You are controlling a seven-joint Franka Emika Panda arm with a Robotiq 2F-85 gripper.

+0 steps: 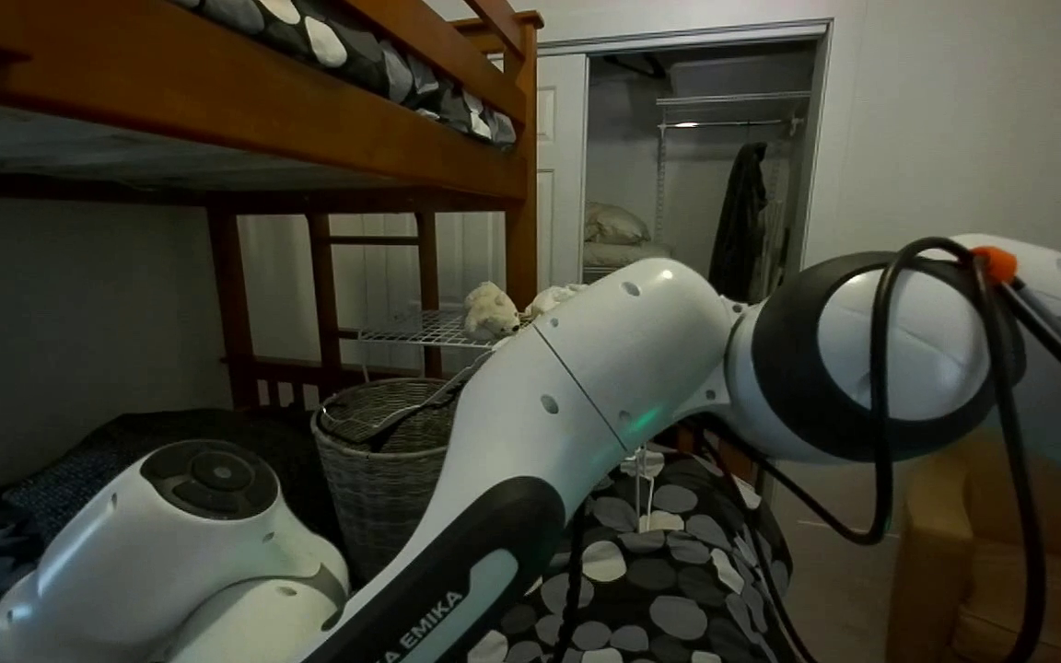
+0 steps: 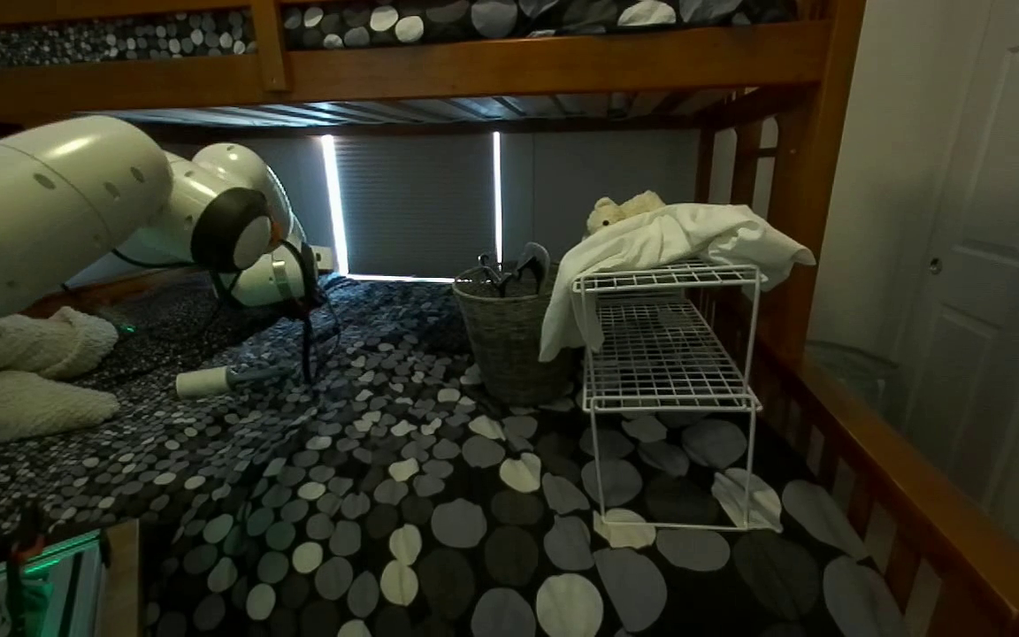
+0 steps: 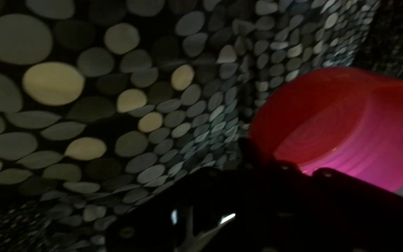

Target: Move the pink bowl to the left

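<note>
The pink bowl (image 3: 327,122) is large at the right of the wrist view, tilted with its open inside partly facing the camera. It is red in shade and bright pink where lit. My gripper (image 3: 262,159) is dark at the bottom of the wrist view. Its fingers are closed on the near left part of the bowl's rim, with the wall between them. The bowl shows in neither exterior view. In an exterior view the arm's wrist (image 2: 266,279) is over the far left of the bed; the fingers there are too dark to make out.
A grey woven basket (image 2: 509,345) stands on the dotted bedspread (image 2: 439,522). Beside it is a white wire shelf (image 2: 673,409) with a white cloth (image 2: 678,234) and a plush bear (image 2: 624,212). A cream roller (image 2: 204,382) and fluffy blanket (image 2: 41,416) lie near the arm.
</note>
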